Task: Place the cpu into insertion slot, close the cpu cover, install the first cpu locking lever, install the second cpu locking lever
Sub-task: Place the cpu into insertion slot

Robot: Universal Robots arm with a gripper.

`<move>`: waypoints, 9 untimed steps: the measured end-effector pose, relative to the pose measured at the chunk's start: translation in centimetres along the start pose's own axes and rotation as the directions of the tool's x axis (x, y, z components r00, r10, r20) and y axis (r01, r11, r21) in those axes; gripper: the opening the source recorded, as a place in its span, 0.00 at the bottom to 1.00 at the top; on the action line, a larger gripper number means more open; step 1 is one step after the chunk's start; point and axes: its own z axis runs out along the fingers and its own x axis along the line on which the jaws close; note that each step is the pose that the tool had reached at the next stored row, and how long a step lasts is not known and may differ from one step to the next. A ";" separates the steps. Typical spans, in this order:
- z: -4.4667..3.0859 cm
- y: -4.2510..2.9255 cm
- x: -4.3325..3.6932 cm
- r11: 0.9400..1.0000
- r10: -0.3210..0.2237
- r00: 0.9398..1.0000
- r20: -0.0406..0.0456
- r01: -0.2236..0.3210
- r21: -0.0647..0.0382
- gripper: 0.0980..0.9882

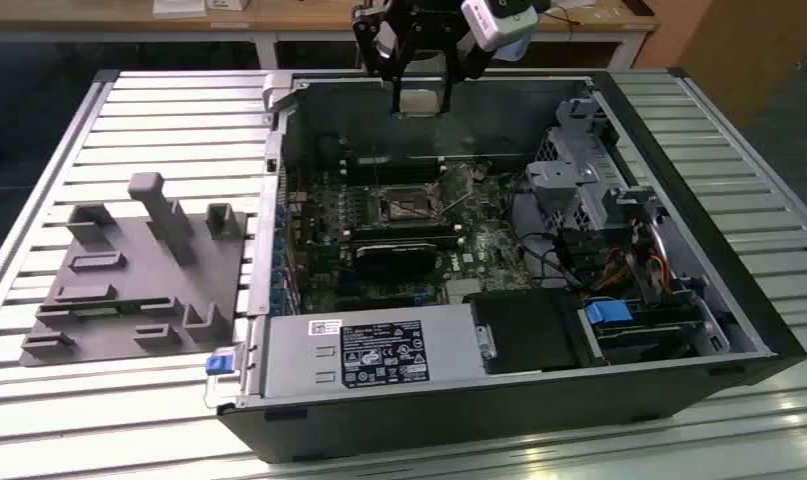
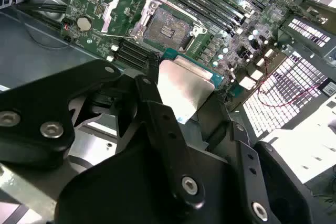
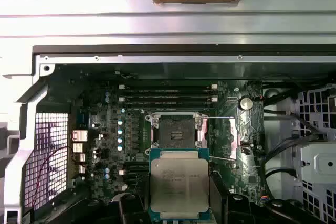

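Observation:
My gripper (image 1: 422, 104) hangs above the far wall of the open computer case, shut on the cpu (image 1: 425, 94). In both wrist views the cpu (image 3: 179, 184) (image 2: 185, 88) is a flat silvery square with a green edge, pinched between dark fingers (image 2: 151, 95). The insertion slot (image 3: 176, 129) (image 2: 167, 25) (image 1: 406, 206) lies below on the green board, its dark centre bare. The cpu cover (image 3: 231, 130) (image 2: 119, 9) is swung open to one side of the slot. The cpu is well above the slot and apart from it.
Long black memory slots (image 3: 168, 95) run beside the socket. A black block (image 1: 396, 262), a silver power supply (image 1: 363, 350) and a drive cage (image 1: 603, 195) fill the case. A grey fixture (image 1: 136, 270) sits on the slatted table at the exterior view's left.

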 end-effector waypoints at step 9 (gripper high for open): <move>0.00 0.00 0.00 1.000 0.000 1.000 0.000 0.000 0.000 0.49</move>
